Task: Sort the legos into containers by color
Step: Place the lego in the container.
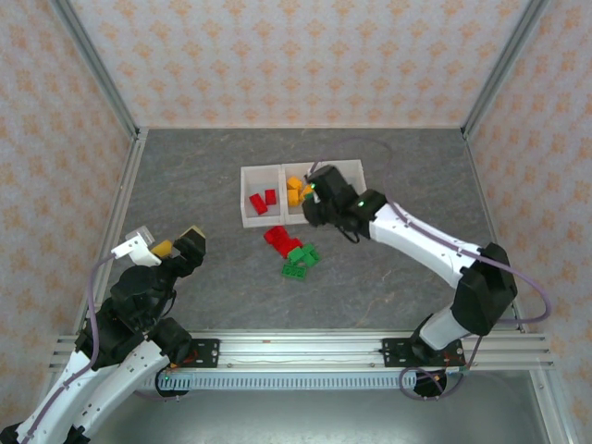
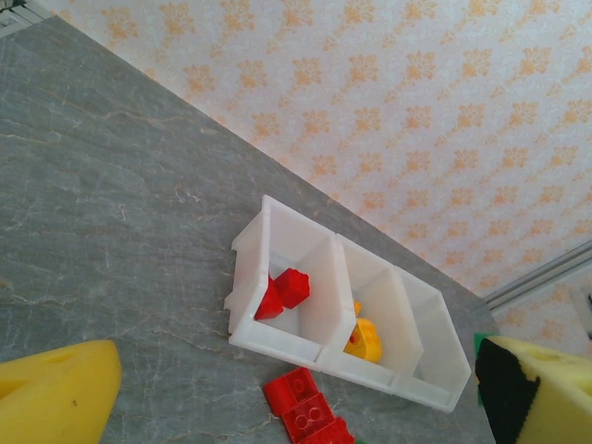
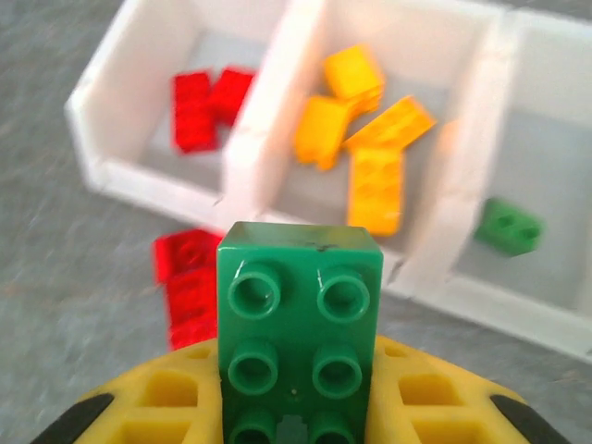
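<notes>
My right gripper [image 3: 299,379] is shut on a green lego [image 3: 299,314], held above the table just in front of the containers [image 3: 268,139]. In the wrist view the left bin holds two red legos [image 3: 202,106], the middle bin several orange-yellow ones [image 3: 365,148], and the right bin one green lego [image 3: 509,227]. From above, the right gripper [image 1: 315,191] hangs over the middle and right bins of the containers [image 1: 250,215]. My left gripper [image 1: 168,246] stands open and empty at the near left, far from the containers [image 2: 277,338].
Loose red legos [image 1: 277,239] and green legos [image 1: 301,259] lie on the grey table in front of the bins; the red ones [image 2: 305,407] also show in the left wrist view. Metal frame posts and patterned walls bound the table.
</notes>
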Tool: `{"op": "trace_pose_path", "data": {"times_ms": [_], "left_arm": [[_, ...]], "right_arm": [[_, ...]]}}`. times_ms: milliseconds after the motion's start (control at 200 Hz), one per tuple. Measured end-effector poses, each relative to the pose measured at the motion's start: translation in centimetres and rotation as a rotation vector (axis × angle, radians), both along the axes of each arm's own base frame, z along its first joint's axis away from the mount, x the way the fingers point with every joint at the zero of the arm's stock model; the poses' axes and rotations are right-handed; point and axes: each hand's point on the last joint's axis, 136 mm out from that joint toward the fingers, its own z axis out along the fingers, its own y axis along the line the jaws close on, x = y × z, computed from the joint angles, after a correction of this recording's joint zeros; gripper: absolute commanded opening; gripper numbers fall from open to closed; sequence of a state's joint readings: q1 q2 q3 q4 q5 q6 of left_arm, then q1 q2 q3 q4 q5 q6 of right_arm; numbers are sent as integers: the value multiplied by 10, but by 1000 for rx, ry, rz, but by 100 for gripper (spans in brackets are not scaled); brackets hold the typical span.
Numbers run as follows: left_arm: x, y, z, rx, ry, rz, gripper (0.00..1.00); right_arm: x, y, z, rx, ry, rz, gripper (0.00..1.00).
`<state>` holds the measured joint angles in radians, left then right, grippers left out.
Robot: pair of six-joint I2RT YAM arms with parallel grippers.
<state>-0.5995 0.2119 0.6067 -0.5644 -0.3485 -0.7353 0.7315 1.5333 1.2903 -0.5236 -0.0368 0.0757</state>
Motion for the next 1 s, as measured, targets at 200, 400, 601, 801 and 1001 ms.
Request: {"op": "trace_pose_path", "data": {"times_ms": [200, 400, 601, 801, 1001], "left_arm": [[1, -1, -1, 4, 6, 0, 99], [4, -3, -6, 20, 29, 0, 99], [10, -9, -15, 46, 72, -15, 99], [15, -17, -25, 72, 122, -38, 99], [19, -24, -34, 95, 164, -57, 99]], "right_arm": [[70, -33, -12, -36, 11, -95, 27], [142, -58, -51, -90, 70, -169, 27], [174, -70, -92, -136, 144, -202, 35], [176, -74, -95, -154, 156, -224, 71], [171, -76, -89, -145, 165, -232, 86]]}}
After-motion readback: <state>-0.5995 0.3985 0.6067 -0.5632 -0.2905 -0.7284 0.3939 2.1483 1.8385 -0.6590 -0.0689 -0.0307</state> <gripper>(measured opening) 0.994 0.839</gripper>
